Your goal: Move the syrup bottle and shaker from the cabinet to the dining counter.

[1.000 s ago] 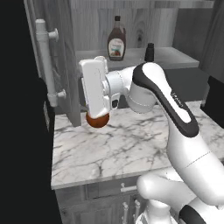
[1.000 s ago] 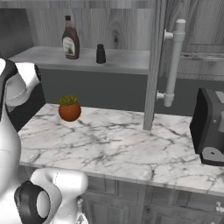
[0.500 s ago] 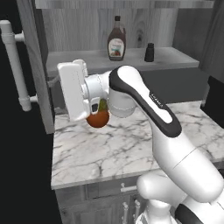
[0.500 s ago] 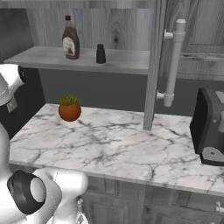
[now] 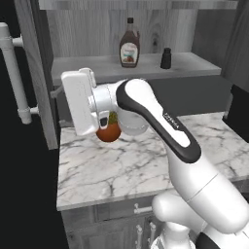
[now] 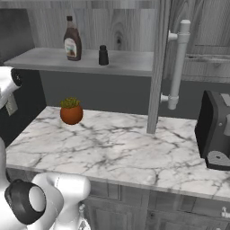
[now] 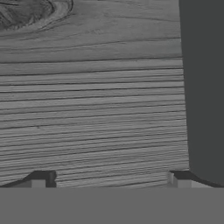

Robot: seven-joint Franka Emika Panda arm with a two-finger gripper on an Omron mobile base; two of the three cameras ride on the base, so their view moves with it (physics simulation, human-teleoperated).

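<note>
The cabinet (image 5: 146, 29) is the largest thing here: grey wood-grain panels, both doors swung open, each with a long round silver bar handle (image 6: 177, 63), and a flat grey shelf (image 6: 126, 63) running across its inside. Below it lies a longer marble worktop (image 6: 117, 148), white with grey veins and a squared front edge, over grey drawer fronts. A boxy black appliance (image 6: 215, 130) stands at the worktop's right end. The white arm (image 5: 160, 126), smooth and glossy with a dark band along its forearm, bends left over the worktop toward the left door. In the hand view the gripper (image 7: 111, 179) faces wood grain at close range, its two small dark fingertips (image 7: 41, 178) spread wide apart with nothing between them. The syrup bottle (image 5: 130, 44), dark brown with a narrow neck, dark cap and white-and-red label, stands upright on the shelf. A round orange plant pot (image 6: 71, 113) with green leaves sits on the worktop's left part. The shaker (image 5: 166, 58), small, nearly black and round-topped, stands on the shelf near the bottle, to its right.
</note>
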